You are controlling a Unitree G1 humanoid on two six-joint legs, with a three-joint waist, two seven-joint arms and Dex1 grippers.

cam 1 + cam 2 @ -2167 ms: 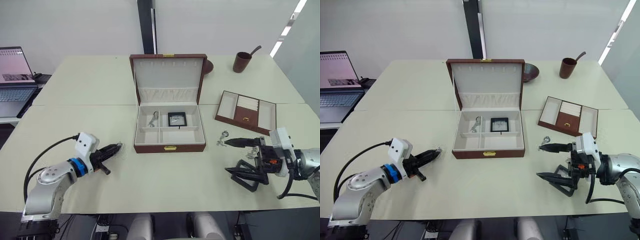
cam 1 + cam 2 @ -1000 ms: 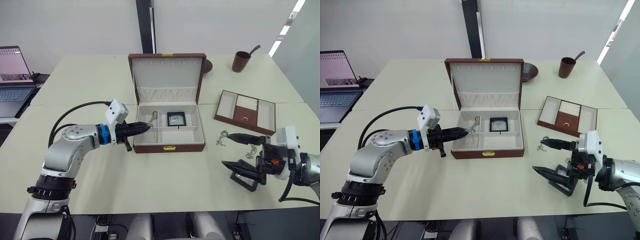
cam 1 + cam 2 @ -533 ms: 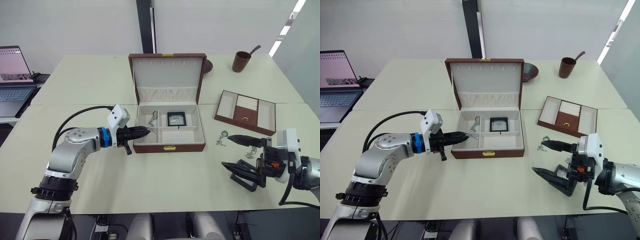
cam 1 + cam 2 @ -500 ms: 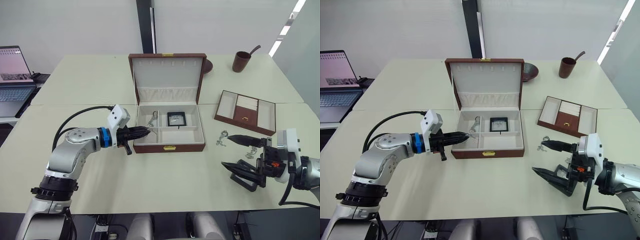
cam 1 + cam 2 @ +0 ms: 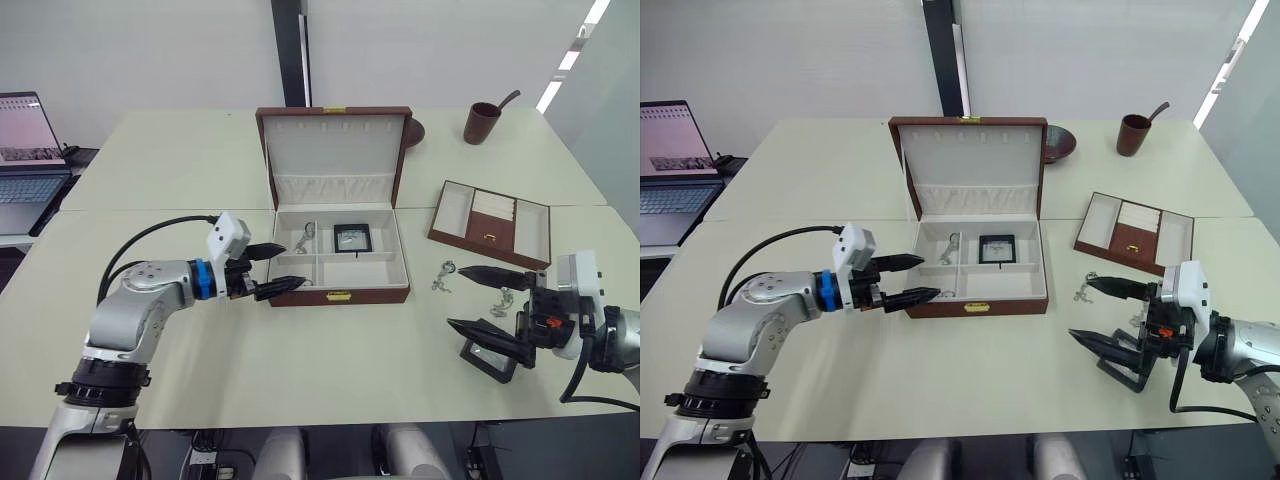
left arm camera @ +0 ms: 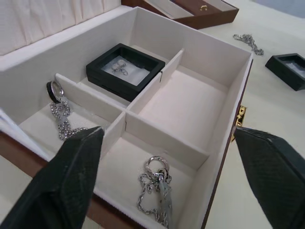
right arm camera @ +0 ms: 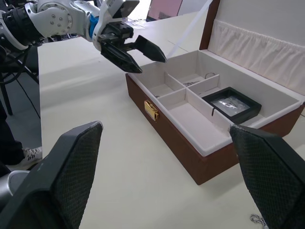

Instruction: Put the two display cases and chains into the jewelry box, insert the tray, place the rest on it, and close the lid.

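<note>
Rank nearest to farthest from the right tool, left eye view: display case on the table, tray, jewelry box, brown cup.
From the right tool:
1. Display case on the table, right at the tool's lower finger.
2. Tray, beyond the tool on the right side.
3. Jewelry box, toward the table's middle.
4. Brown cup, far right corner.

my left gripper (image 5: 279,268) points toward 3 o'clock, fingers spread wide apart with nothing between them, forearm reaching in from 8 o'clock. my right gripper (image 5: 490,302) points toward 9 o'clock, jaws gaping wide, nothing clamped, wrist low at the 4 o'clock side.
</note>
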